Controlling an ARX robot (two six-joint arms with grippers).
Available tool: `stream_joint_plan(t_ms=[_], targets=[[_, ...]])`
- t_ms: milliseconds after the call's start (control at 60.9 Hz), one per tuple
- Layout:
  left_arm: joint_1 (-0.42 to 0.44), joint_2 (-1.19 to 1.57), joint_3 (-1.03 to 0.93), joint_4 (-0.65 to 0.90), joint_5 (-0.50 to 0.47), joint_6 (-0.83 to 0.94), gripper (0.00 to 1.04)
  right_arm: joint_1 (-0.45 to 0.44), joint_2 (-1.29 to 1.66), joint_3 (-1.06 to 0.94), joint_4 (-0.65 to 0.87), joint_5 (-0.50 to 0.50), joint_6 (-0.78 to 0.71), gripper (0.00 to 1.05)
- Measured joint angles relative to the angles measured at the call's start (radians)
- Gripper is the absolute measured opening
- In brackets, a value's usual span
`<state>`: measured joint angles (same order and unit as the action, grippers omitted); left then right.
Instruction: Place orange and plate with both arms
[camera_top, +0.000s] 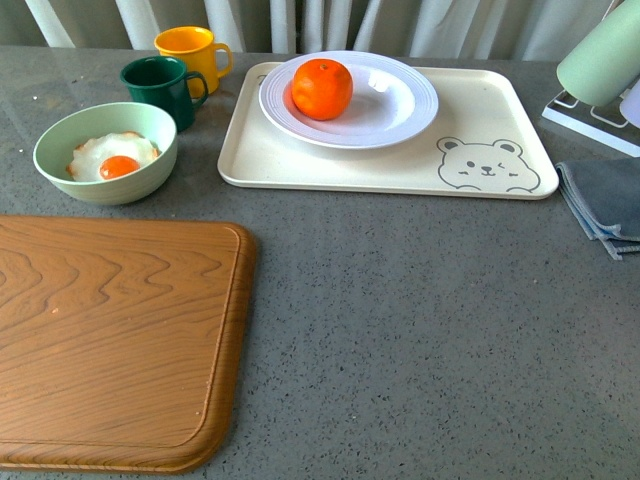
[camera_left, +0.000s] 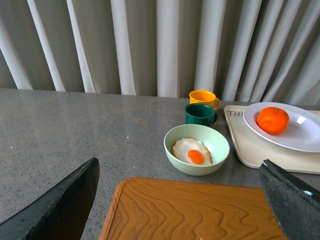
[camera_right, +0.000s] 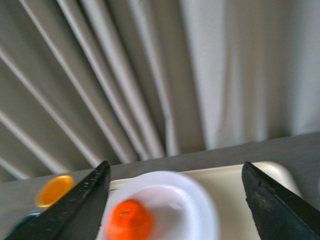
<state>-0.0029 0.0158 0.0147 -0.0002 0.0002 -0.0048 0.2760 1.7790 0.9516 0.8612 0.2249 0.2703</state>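
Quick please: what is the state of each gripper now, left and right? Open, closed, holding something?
Left gripper: open, holding nothing, above the wooden board.
Right gripper: open, holding nothing; the orange lies on the plate.

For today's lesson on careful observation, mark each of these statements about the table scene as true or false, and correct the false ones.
1. The orange lies on the plate. True.
2. The plate stands on the wooden cutting board. False: it stands on the cream tray with the bear drawing; the board is bare.
3. The fried egg is in the pale green bowl. True.
4. The yellow mug stands nearer the camera than the green mug. False: in the front view the yellow mug is behind the green one.
5. The left gripper is shut on the orange. False: it is open and holds nothing.
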Motion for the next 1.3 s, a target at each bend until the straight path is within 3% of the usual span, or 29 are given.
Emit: stream_joint_plan(t_ms=[148, 345, 805, 936, 1298], targets=[[0.0, 0.0, 0.0, 0.0, 0.0, 0.0, 0.96, -0.059, -0.154, -0.24, 0.083, -0.008, -0.197, 0.46], [0.0, 0.0, 0.0, 0.0, 0.0, 0.0, 0.96, -0.122, -0.331, -0.515, 0.146, -0.077, -0.253, 0.02], [0.0, 0.0, 0.0, 0.0, 0.0, 0.0, 0.96, -0.201, -0.649, -0.789, 0.095, -0.154, -0.264, 0.02], [0.0, 0.0, 0.0, 0.0, 0.0, 0.0, 0.96, -0.267, -0.689, -0.854, 0.127, -0.217, -0.264, 0.02], [0.0, 0.0, 0.0, 0.0, 0.0, 0.0, 0.96, -0.274, -0.951, -0.924, -0.076, -0.225, -0.264, 0.02]])
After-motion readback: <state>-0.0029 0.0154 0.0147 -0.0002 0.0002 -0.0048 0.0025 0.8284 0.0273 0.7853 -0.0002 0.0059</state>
